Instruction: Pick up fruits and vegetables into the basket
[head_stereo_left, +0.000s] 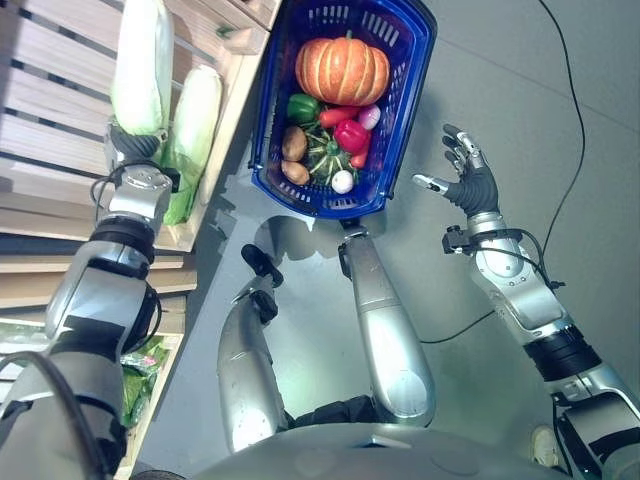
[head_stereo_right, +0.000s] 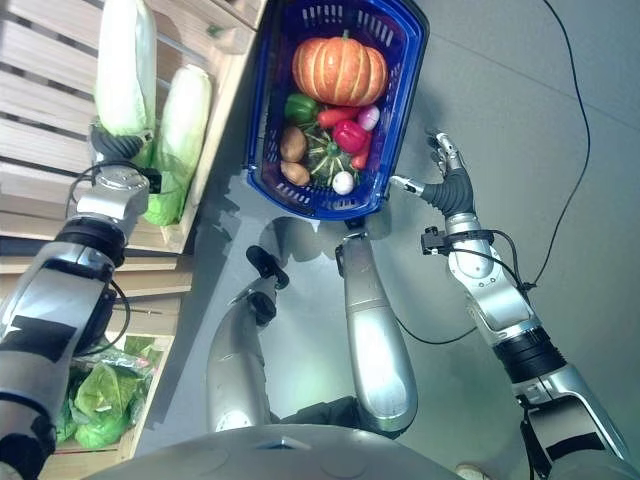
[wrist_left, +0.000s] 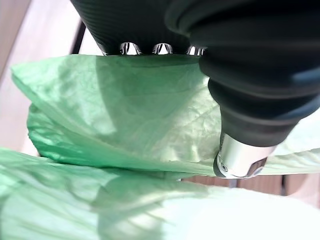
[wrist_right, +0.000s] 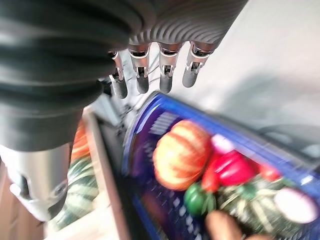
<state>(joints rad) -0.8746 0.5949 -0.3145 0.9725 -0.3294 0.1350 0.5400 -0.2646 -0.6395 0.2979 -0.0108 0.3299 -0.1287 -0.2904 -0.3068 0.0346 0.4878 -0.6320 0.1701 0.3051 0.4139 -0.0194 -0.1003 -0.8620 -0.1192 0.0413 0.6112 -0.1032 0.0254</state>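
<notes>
Cabbage (head_stereo_left: 141, 62), lengthwise up the shelf (head_stereo_left: 60, 90), in left robot hand (head_stereo_left: 133, 146).

text: none legible | labels: none | numbers: none | signs: none

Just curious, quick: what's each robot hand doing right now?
Left robot hand: on a cabbage, gripping it.
Right robot hand: open, holding nothing, beside the basket.
</notes>
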